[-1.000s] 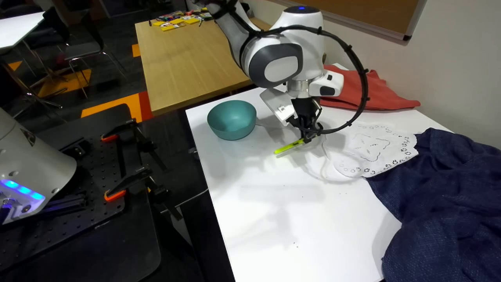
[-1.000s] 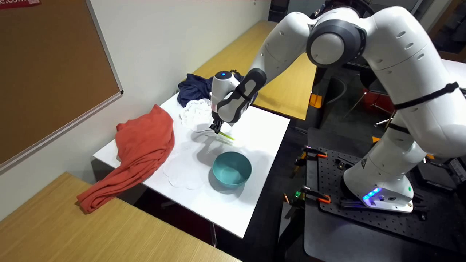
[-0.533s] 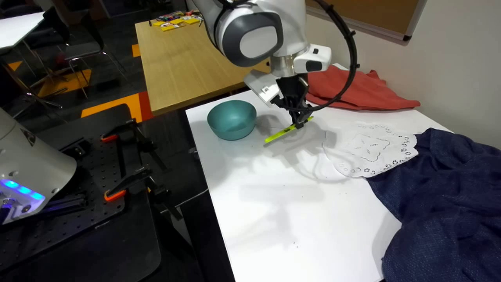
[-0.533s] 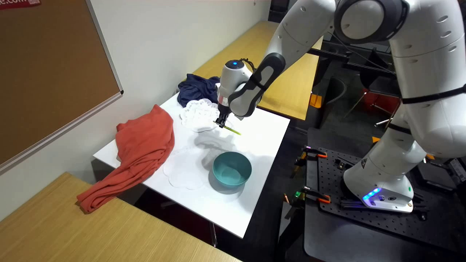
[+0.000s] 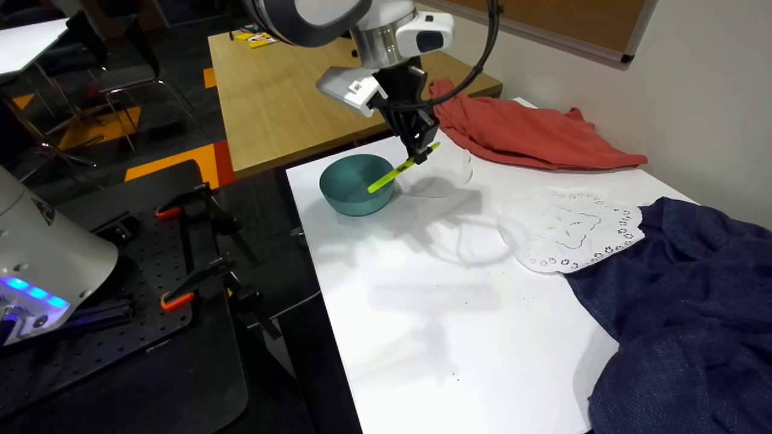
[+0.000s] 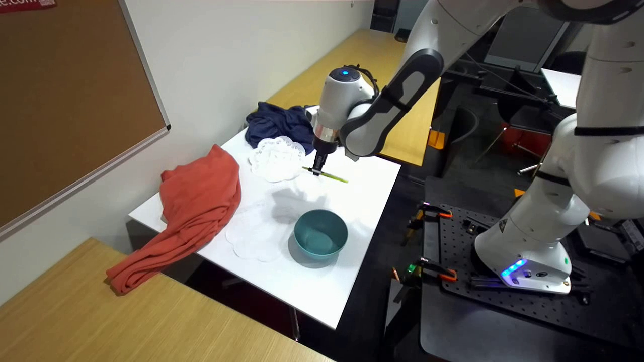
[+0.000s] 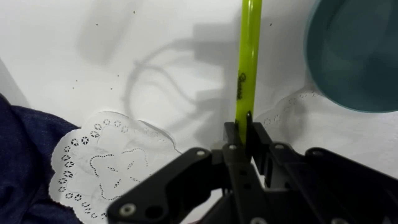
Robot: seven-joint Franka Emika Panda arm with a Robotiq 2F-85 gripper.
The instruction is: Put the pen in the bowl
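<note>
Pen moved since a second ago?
Yes: in an exterior view, the pen has moved up and left in the picture, one end now overlapping the unmoved bowl.

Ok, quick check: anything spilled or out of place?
Two things: the red cloth trails off the white table across the gap onto a wooden table, and dark specks, too small to identify, dot the white top. The pen in the gripper and the upright bowl look normal.

The slim yellow-green pen (image 7: 249, 56) is aloft in the jaws, round teal bowl (image 6: 320, 234) upright on the tabletop (image 5: 416, 355)!
</note>
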